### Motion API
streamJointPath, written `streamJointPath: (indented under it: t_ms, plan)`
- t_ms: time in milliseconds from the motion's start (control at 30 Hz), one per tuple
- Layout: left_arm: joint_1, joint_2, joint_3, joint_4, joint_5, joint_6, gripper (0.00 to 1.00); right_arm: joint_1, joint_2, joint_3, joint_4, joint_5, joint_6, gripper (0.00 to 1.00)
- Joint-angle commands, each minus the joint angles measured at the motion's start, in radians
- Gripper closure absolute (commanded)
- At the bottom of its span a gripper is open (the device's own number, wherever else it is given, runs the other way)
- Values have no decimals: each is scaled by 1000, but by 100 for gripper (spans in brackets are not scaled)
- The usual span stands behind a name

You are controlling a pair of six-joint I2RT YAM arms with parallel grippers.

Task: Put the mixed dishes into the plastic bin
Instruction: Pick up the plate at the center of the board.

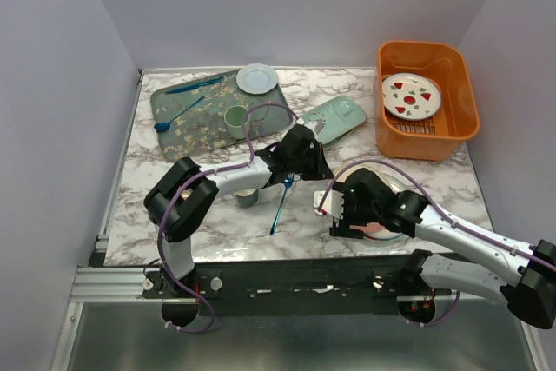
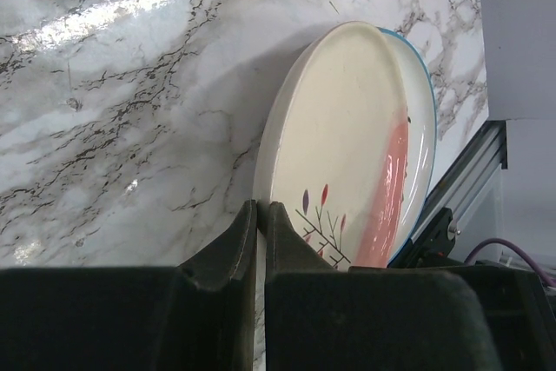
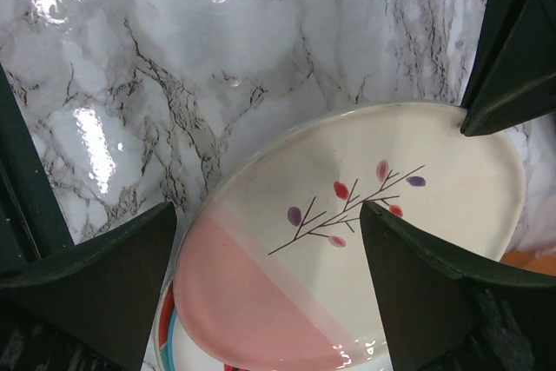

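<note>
A cream and pink plate with a branch drawing (image 3: 287, 275) is over a plate with a red and blue rim (image 3: 166, 336) near the table's front edge. My right gripper (image 3: 269, 208) is open just above it, one finger on each side, and hides most of it in the top view (image 1: 352, 225). My left gripper (image 2: 261, 208) is shut and holding this plate, its tips at the plate's rim (image 2: 356, 128); it also shows in the top view (image 1: 320, 168). The orange plastic bin (image 1: 421, 44) at the back right holds a white plate with red marks (image 1: 411, 96).
A pale-green divided dish (image 1: 337, 117) lies beside my left wrist. A floral tray (image 1: 187, 123) at the back left carries a green mug (image 1: 235, 119), a pale plate (image 1: 257, 78) and blue utensils. A blue fork (image 1: 281, 202) and a grey cup (image 1: 248, 198) lie under my left arm.
</note>
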Motion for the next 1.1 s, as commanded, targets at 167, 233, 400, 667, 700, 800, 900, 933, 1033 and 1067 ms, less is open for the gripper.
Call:
streamJointPath:
  t_ms: [167, 233, 400, 667, 700, 800, 900, 933, 1033, 1067]
  plan:
    - [5, -9, 25, 90, 51, -56, 100, 102, 47, -26, 40, 186, 29, 11]
    - [6, -7, 23, 96, 52, -62, 100, 113, 59, -19, 32, 193, 36, 17]
    - [8, -4, 20, 107, 58, -68, 100, 123, 79, -12, 17, 191, 45, 37]
    - [8, -7, -4, 150, 71, -87, 100, 125, 79, -10, 9, 180, 62, 68]
    - [8, -7, -9, 158, 72, -88, 100, 125, 78, -9, 7, 179, 65, 74]
    - [8, -11, -23, 173, 81, -93, 100, 124, 71, -4, 4, 174, 83, 85]
    - [8, -18, -38, 191, 86, -102, 100, 117, 51, 4, -3, 162, 103, 92]
    - [8, -18, -49, 198, 90, -107, 100, 111, 48, 7, -6, 157, 109, 95]
    - [8, -21, -69, 219, 94, -114, 100, 85, 30, 20, -22, 107, 121, 99]
    - [6, -18, -72, 222, 97, -120, 100, 79, 21, 24, -31, 105, 121, 100]
